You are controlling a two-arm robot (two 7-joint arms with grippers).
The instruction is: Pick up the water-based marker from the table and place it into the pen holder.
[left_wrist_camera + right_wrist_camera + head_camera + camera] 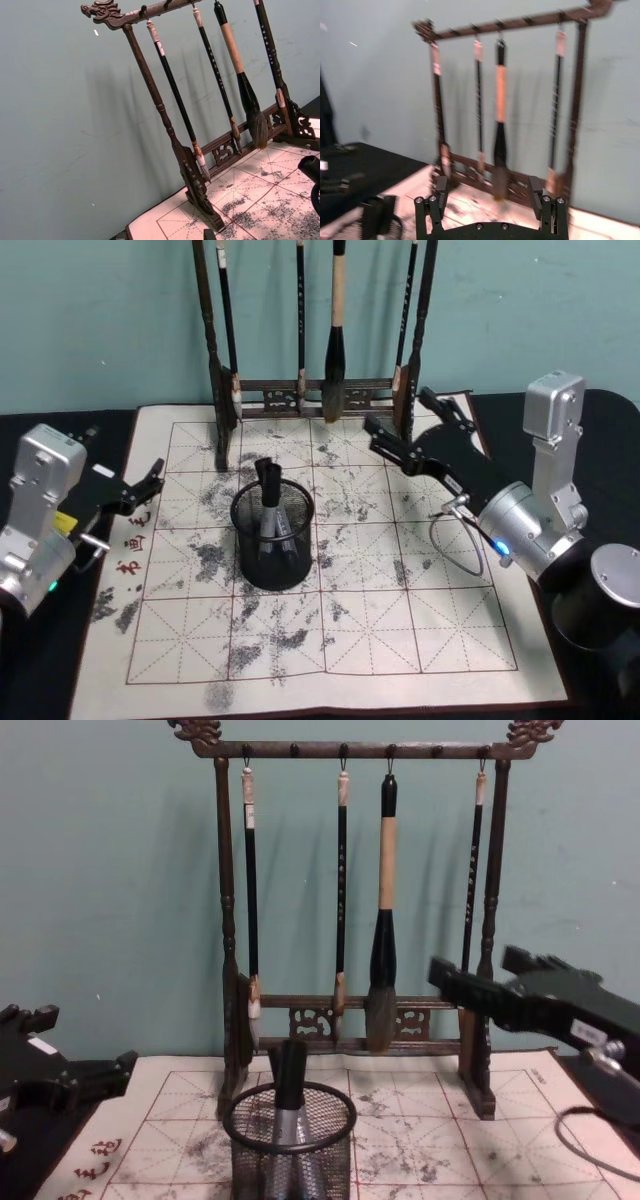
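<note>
Nearest to you, a cream calligraphy practice mat [420, 640] printed with a red grid and blotched with grey ink covers the dark table [30, 680]. On the mat, a little left of its middle, stands the pen holder [273, 540], a round black wire-mesh cup. Two markers [268, 502] with dark caps and grey barrels already stand inside it, leaning slightly, caps up above the rim.

Your left gripper [150, 483] hovers over the mat's left edge, beside the red characters printed there and well apart from the cup. Its fingers are spread and hold nothing.

Your right gripper [408, 425] hangs above the mat's far right part, near the right foot of the rack. Its two black fingers [470, 988] stand apart with nothing between them, pointing toward the rack.

Farthest from you, at the mat's back edge, stands a tall dark wooden brush rack [230, 920] with four calligraphy brushes [383, 920] hanging from its top bar, against a teal wall [100, 870].
</note>
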